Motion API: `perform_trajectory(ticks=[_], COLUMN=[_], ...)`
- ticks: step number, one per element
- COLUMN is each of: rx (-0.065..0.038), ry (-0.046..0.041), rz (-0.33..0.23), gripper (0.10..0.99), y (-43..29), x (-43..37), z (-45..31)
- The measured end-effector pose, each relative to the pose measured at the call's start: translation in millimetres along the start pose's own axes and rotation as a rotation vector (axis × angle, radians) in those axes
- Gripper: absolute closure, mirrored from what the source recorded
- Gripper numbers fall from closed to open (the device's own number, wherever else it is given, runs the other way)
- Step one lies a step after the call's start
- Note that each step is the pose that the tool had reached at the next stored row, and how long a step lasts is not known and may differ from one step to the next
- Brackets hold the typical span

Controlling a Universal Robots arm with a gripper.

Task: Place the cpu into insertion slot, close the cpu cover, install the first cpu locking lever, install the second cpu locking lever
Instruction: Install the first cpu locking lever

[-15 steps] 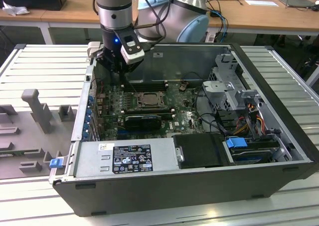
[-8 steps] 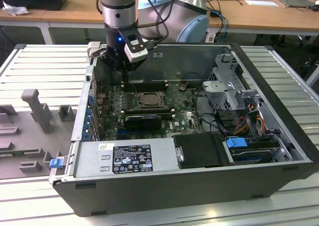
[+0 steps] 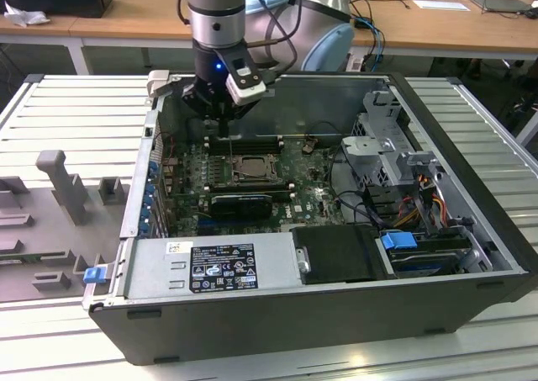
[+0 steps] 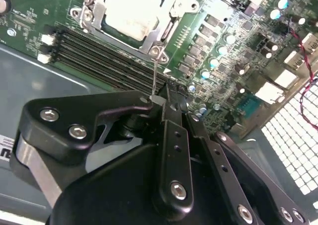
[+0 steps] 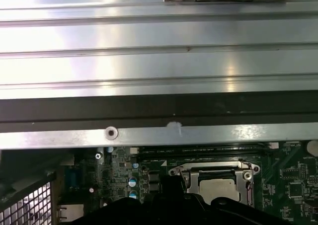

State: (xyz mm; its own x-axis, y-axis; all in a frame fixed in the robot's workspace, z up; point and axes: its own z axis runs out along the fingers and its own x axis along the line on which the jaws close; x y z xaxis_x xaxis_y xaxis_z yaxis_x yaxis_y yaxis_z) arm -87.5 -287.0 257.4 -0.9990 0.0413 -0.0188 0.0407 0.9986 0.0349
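The insertion slot (image 3: pixel 252 167) lies on the green board inside the open computer case. The pale cpu (image 4: pixel 130 11) sits in it, and the cpu cover (image 4: pixel 95 14) lies flat as a metal frame around it. Both wrist views show the cpu (image 5: pixel 218 187). A thin wire locking lever (image 4: pixel 155 73) rises from the socket's corner up to my gripper (image 4: pixel 161 100), whose fingers are shut on its tip. In the exterior view my gripper (image 3: pixel 227 131) hangs just behind the socket, near the case's back wall.
Long black memory slots (image 4: pixel 99 56) run beside the socket. A black card (image 3: pixel 242 203) lies in front of it. The power supply (image 3: pixel 227 267), a drive cage (image 3: pixel 387 137) and loose cables (image 3: pixel 420 204) crowd the case. Grey fixtures (image 3: pixel 59 179) stand on the slatted table.
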Motion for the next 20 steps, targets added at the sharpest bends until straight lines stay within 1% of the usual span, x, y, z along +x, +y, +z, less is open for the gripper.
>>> perform_trajectory(ticks=[7,8,10,14,20], rx=[0.0,-0.002,-0.015,-0.016,-0.015], ry=[0.0,-0.0001,0.0005,-0.0033,-0.0035], rz=[0.0,0.0,0.0,-0.004,-0.005], gripper=[0.98,0.98,0.98,0.98,0.98], y=[0.7,0.7,0.8,0.7,0.6], x=[-18.5,-19.9,-20.4,-20.3,-20.3], z=[0.7,1.0,2.1,5.4,6.8])
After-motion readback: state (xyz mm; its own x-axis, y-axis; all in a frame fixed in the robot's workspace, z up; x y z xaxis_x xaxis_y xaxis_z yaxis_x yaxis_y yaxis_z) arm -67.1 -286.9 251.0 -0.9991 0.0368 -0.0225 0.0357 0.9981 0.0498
